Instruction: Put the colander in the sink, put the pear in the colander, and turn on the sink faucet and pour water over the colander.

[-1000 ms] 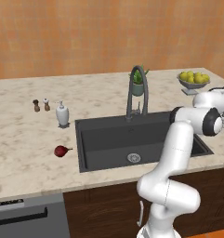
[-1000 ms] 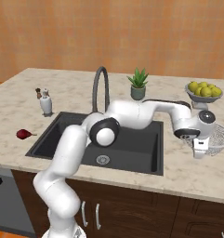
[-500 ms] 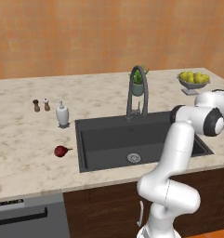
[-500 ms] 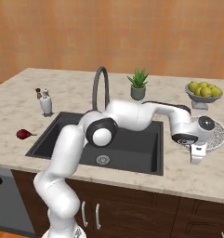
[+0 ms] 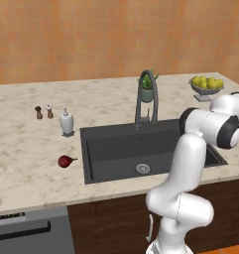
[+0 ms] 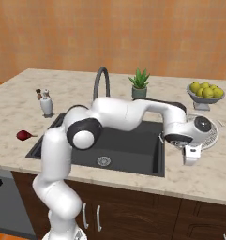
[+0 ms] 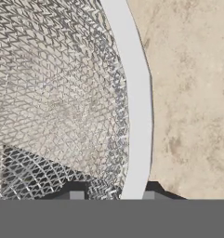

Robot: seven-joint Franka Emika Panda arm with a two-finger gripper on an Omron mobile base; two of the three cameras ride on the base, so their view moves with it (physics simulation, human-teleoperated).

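The colander [image 6: 212, 134], a round white-grey mesh bowl, rests on the counter right of the sink [image 6: 128, 152]. My gripper [image 6: 198, 137] reaches down at its near edge. In the hand view the colander [image 7: 53, 93] mesh spreads left, and its white rim [image 7: 137, 116] runs down between my two fingertips, with the gripper [image 7: 112, 195] still open around it. The dark red pear [image 5: 65, 160] [image 6: 23, 135] lies on the counter left of the sink [image 5: 106, 149]. The arched faucet [image 5: 143, 94] [image 6: 101, 82] stands behind the basin, no water running.
A footed bowl of yellow fruit [image 6: 206, 91] [image 5: 206, 84] stands just behind the colander. A potted plant [image 6: 139, 84], a white soap bottle [image 5: 66, 122] and two shakers [image 5: 43, 112] sit along the back. The counter's front edge lies close to my hand.
The jaws are still open around the colander's rim. The hand has settled lower onto the colander's near edge. The colander itself has shifted slightly left.
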